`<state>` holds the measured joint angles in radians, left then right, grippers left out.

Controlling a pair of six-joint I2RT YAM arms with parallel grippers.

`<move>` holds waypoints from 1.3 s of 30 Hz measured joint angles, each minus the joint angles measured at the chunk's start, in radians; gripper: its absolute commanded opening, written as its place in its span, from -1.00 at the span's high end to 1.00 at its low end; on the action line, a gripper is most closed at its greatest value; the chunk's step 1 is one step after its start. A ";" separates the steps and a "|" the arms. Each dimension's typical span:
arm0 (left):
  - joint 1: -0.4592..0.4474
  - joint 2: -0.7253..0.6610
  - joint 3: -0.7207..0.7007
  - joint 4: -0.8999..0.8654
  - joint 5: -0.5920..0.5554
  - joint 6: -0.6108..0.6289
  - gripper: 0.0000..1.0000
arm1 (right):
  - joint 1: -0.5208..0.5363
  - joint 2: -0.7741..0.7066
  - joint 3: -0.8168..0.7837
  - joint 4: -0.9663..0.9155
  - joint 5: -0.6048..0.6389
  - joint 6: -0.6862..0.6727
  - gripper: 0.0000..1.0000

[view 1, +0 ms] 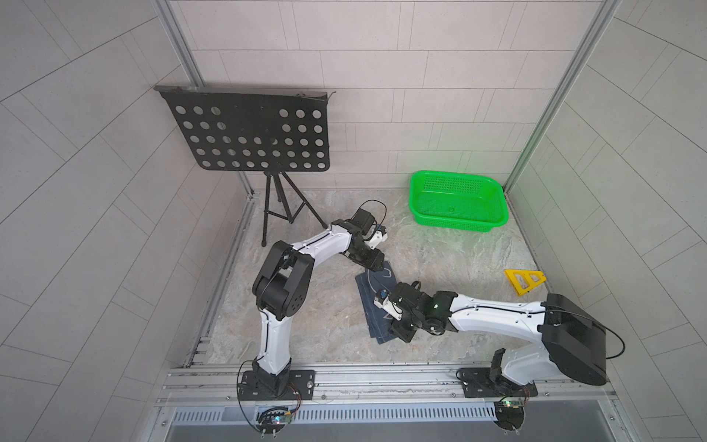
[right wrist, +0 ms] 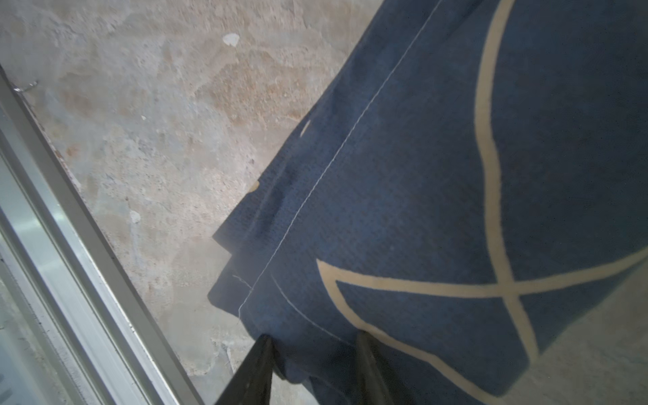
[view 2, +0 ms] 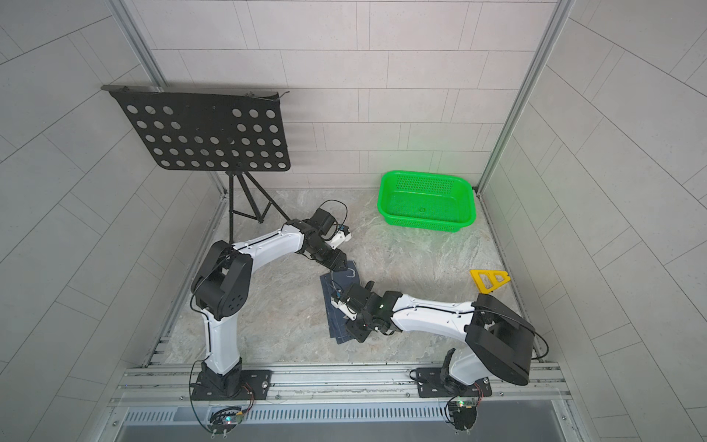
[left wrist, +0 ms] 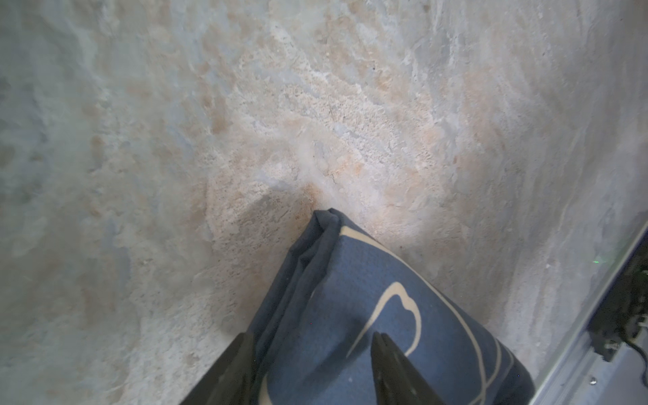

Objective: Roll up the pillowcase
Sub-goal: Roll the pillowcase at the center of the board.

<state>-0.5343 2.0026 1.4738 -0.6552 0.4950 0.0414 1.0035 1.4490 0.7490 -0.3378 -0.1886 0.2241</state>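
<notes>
My right gripper (right wrist: 314,338) is gripping the near end of the pillowcase (view 1: 366,292), bunching cloth between its fingers. The pillowcase is lying as a folded navy strip in the middle of the tabletop (view 1: 325,317). My left gripper (left wrist: 312,336) is straddling its far corner; I cannot tell whether those fingers are clamping. A yellow triangle (view 1: 513,278) is sitting by the right edge. A green basket (view 1: 451,224) is sitting in the far right corner and a music stand (view 1: 248,114) is standing in the far left.
</notes>
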 measured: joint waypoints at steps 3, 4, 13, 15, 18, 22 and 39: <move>0.000 0.004 0.019 -0.050 0.005 0.035 0.20 | 0.002 0.026 -0.002 0.013 0.011 -0.006 0.19; 0.000 0.004 0.021 -0.062 0.006 0.043 0.30 | 0.003 0.032 -0.002 0.017 0.013 -0.007 0.20; -0.001 -0.001 0.047 -0.146 0.012 0.050 0.65 | -0.007 0.051 -0.003 0.032 0.007 0.003 0.26; -0.001 -0.019 0.048 -0.166 0.012 0.035 0.65 | -0.014 0.051 -0.005 0.035 -0.003 0.010 0.29; -0.002 -0.048 0.048 -0.210 -0.003 0.021 0.65 | -0.028 0.050 -0.012 0.045 -0.021 0.017 0.32; -0.003 -0.072 0.027 -0.239 -0.023 0.011 0.62 | -0.040 0.048 -0.018 0.055 -0.041 0.021 0.34; 0.014 0.016 -0.051 -0.080 -0.212 -0.002 0.59 | -0.050 -0.034 -0.045 0.045 -0.093 0.023 0.34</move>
<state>-0.5205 2.0182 1.4223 -0.7353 0.2825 0.0399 0.9535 1.4151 0.7044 -0.2932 -0.2817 0.2470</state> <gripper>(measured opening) 0.199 0.327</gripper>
